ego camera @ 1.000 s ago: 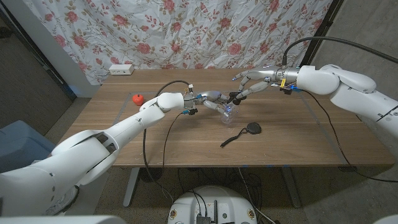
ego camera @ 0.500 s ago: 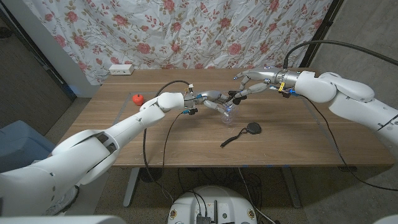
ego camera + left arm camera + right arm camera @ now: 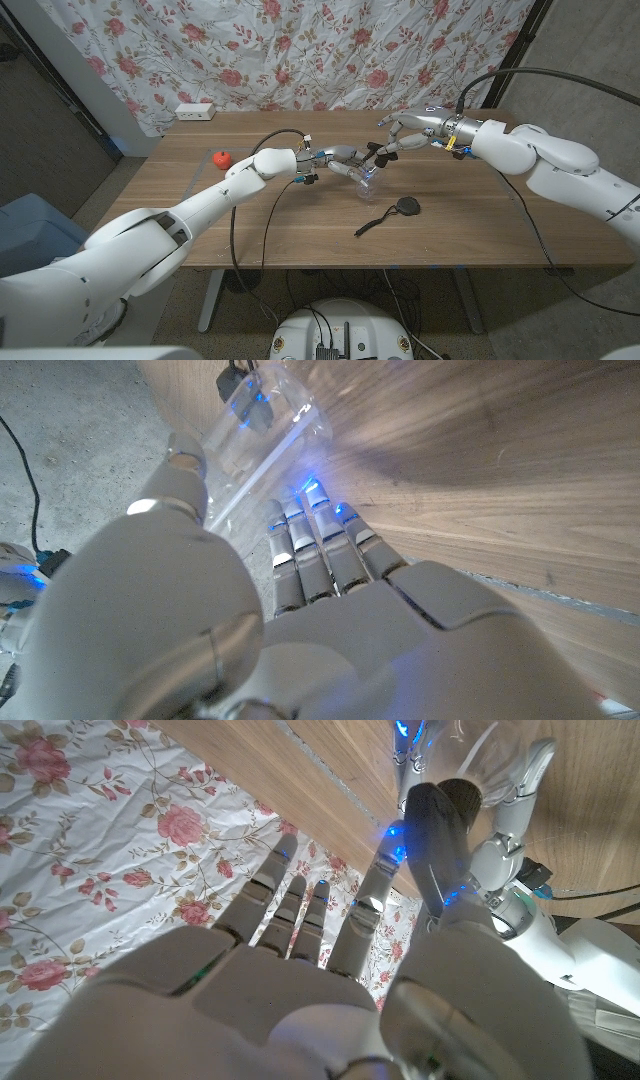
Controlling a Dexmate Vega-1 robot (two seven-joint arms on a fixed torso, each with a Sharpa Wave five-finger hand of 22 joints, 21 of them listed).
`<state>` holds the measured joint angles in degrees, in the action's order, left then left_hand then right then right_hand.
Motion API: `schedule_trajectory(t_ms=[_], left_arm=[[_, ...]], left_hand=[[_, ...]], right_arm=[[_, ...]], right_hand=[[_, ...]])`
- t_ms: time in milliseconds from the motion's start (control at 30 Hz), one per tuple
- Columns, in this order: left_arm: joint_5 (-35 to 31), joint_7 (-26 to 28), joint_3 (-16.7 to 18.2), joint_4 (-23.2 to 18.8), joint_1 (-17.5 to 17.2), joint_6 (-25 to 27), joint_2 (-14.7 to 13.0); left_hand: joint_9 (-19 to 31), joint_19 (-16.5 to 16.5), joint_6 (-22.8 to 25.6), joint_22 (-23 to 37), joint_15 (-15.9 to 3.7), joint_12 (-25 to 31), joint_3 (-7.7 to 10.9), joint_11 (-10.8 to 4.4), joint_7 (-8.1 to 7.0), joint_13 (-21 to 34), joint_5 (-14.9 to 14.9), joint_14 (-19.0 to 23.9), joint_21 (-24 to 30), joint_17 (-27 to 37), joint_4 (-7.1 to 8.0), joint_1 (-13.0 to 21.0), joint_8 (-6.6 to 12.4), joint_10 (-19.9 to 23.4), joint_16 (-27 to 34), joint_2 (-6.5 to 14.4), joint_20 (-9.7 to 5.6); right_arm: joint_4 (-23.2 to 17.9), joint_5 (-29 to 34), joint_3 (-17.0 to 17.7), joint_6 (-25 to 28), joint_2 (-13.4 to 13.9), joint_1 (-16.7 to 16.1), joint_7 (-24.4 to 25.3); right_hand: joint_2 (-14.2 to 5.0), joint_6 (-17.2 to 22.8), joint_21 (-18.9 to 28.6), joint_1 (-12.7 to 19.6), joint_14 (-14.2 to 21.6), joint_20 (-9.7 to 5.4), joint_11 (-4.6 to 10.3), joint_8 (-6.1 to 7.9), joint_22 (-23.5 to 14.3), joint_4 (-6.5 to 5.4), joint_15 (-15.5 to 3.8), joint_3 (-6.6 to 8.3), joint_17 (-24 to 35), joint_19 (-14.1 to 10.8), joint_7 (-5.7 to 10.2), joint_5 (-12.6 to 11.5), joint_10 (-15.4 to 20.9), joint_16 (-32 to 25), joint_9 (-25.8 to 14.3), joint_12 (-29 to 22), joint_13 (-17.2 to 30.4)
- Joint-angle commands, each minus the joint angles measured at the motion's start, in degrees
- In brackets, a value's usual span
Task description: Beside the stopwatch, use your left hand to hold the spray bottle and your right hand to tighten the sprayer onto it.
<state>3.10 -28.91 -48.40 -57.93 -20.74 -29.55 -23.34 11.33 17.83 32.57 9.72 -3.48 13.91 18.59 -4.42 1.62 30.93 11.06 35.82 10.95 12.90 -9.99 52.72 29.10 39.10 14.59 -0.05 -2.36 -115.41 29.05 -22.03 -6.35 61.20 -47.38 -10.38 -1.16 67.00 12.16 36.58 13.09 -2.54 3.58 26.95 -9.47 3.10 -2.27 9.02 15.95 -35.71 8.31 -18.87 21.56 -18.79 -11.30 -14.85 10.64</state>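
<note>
A clear spray bottle [image 3: 368, 183] stands tilted on the table, just behind the black stopwatch [image 3: 405, 207]. My left hand [image 3: 340, 160] holds the bottle near its neck; in the left wrist view the bottle [image 3: 270, 430] lies between thumb and fingers [image 3: 320, 550]. The dark sprayer [image 3: 375, 154] sits on top of the bottle. My right hand [image 3: 408, 133] reaches in from the right and pinches the sprayer with thumb and fingertip. In the right wrist view its thumb [image 3: 440, 830] and a finger close beside the clear bottle [image 3: 480, 750], which is lit blue.
The stopwatch's black cord [image 3: 368, 228] trails toward the table's front. A small red object [image 3: 222, 157] lies at the left of the table, and a white power strip [image 3: 195, 112] sits at the back left edge. A flowered curtain hangs behind.
My right forearm has swung and its hand has edged slightly left at the sprayer. The left hand and bottle have stayed in place.
</note>
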Motion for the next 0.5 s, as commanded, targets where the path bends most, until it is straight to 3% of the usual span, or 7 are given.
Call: schedule_trajectory(t_ms=[33,500], left_arm=[[0.1,-0.1,-0.2,0.3,0.2,0.1,0.3],[0.0,0.0,-0.2,0.4,0.3,0.1,0.4]], left_hand=[[0.3,-0.1,7.3,0.1,-7.43,0.3,0.89,-5.54,-4.90,0.2,0.3,0.6,0.1,0.2,0.35,3.0,20.86,6.2,-0.3,5.3,-3.79],[0.3,-0.1,7.4,0.1,-7.37,0.4,0.95,-5.56,-4.92,0.3,0.3,0.6,0.1,0.2,0.38,2.9,20.86,6.6,-0.3,5.3,-3.81]], right_arm=[[-3.4,5.2,0.0,4.6,-0.3,-2.9,3.5],[-4.9,6.9,-0.5,8.1,-1.3,-4.0,3.9]], right_hand=[[-0.48,2.0,0.2,0.3,1.3,-0.20,0.26,0.81,-0.4,0.53,-2.52,0.05,0.0,-0.8,-0.15,0.3,1.7,-0.3,-0.2,-0.3,0.1],[-0.79,5.4,-0.1,0.8,2.8,-1.08,0.58,2.01,-0.4,1.27,-2.46,0.24,-0.1,-1.1,-0.45,1.2,4.2,-0.6,-0.4,-0.3,0.1]])
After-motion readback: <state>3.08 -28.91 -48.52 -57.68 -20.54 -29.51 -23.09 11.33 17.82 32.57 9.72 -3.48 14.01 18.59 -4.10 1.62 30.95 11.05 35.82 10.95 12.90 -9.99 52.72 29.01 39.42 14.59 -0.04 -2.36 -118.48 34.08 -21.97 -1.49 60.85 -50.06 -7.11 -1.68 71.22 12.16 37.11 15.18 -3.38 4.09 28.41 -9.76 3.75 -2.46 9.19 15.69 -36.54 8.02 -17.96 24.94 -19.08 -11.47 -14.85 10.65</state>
